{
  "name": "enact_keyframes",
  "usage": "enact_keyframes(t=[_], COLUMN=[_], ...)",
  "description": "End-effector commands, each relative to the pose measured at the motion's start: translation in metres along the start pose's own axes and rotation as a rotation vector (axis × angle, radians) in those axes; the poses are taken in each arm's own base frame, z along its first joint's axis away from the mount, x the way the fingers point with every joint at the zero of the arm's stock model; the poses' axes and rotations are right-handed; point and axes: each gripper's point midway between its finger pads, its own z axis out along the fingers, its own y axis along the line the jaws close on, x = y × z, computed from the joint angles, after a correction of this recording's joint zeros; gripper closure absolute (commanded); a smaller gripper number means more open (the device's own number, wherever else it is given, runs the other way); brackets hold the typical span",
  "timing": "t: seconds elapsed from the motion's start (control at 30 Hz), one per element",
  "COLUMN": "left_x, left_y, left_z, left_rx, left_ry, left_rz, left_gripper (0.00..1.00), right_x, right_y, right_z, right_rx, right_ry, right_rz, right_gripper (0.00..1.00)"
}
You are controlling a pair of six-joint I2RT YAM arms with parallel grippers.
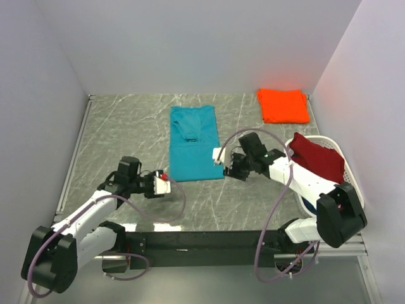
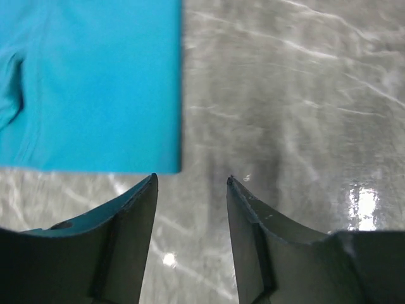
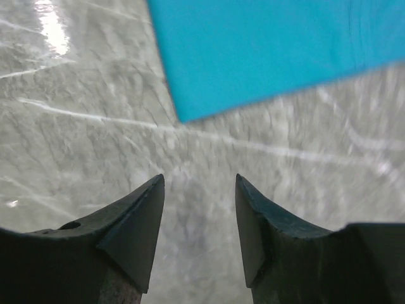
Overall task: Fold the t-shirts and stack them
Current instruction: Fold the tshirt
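A teal t-shirt [image 1: 193, 142] lies flat in the middle of the table, its upper part folded over. My left gripper [image 1: 167, 181] hovers at its near left corner, open and empty; the left wrist view shows that gripper [image 2: 192, 180] just short of the teal t-shirt's corner [image 2: 95, 82]. My right gripper [image 1: 233, 170] is by the near right corner, also open and empty; in the right wrist view it [image 3: 199, 178] points at the teal t-shirt's corner [image 3: 266, 50] over bare table. A folded orange t-shirt [image 1: 283, 105] lies at the back right. A dark red t-shirt [image 1: 319, 158] fills the basket.
A white laundry basket [image 1: 346, 170] stands at the right edge, beside the right arm. Grey marble tabletop [image 1: 120, 133] is walled by white panels on the left, back and right. A black rail [image 1: 202, 239] at the near edge carries the arm bases.
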Motion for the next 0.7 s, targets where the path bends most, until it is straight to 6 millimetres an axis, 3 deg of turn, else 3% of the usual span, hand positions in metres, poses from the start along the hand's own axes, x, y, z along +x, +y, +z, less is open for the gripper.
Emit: enact_keyframes(t=[0.0,0.1,0.27,0.67], left_x=[-0.016,-0.009,0.000,0.020], left_y=[0.016,0.010,0.017,0.018], left_z=[0.015,0.028,0.039,0.053], left_rx=[-0.058,-0.022,-0.032,0.002], left_ry=[-0.038,-0.008,0.010,0.086], left_rz=[0.244,0.196,0.174,0.113], left_gripper=[0.48,0.55,0.57,0.59], right_x=[-0.036,-0.036,-0.023,-0.004], right_y=[-0.009,0.008,0.009,0.027], right_z=[0.010,0.028,0.048,0.067], right_rx=[0.083,0.047,0.050,-0.029], right_ry=[-0.106,-0.100,-0.064,0.014], right_rz=[-0.277,-0.307,-0.336,-0.407], right_gripper=[0.45,0.47,0.50,0.54])
